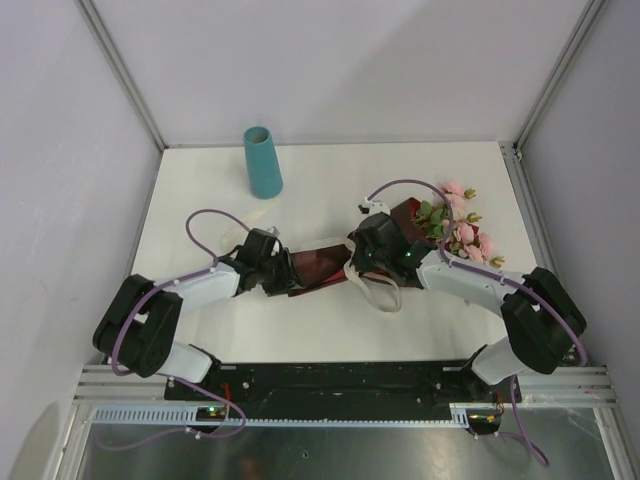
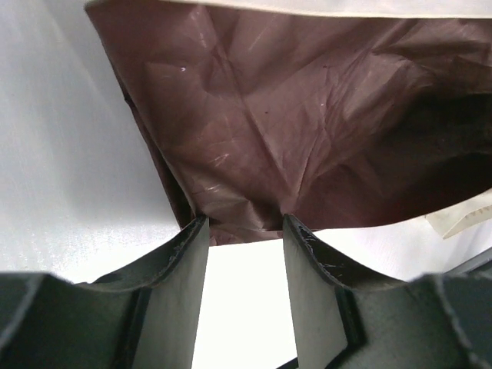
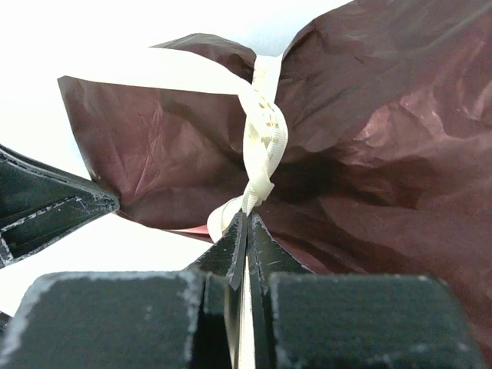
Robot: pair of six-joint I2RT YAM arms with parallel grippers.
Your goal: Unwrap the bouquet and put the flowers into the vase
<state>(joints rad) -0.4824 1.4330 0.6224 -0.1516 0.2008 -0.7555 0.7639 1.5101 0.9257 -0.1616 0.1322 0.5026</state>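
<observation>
Progress: early | right claw [image 3: 247, 217] clamps ribbon [image 3: 265, 142] (bow not yet undone) | left claw [image 2: 246, 221] open at wrapping paper [image 2: 307, 115] | flowers [image 1: 462, 225] wrapped, none in vase [image 1: 263, 160]

Overhead view looks down from behind; both close wrist views apparently share the wrapping [image 2: 307, 115].

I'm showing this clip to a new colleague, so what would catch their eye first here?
The bouquet lies mid-table in dark red wrapping, pink flowers at its right end. The right hand is pinched shut on its cream ribbon; the left hand stands open at the wrapping's other end. A teal vase stands at the far edge.
</observation>
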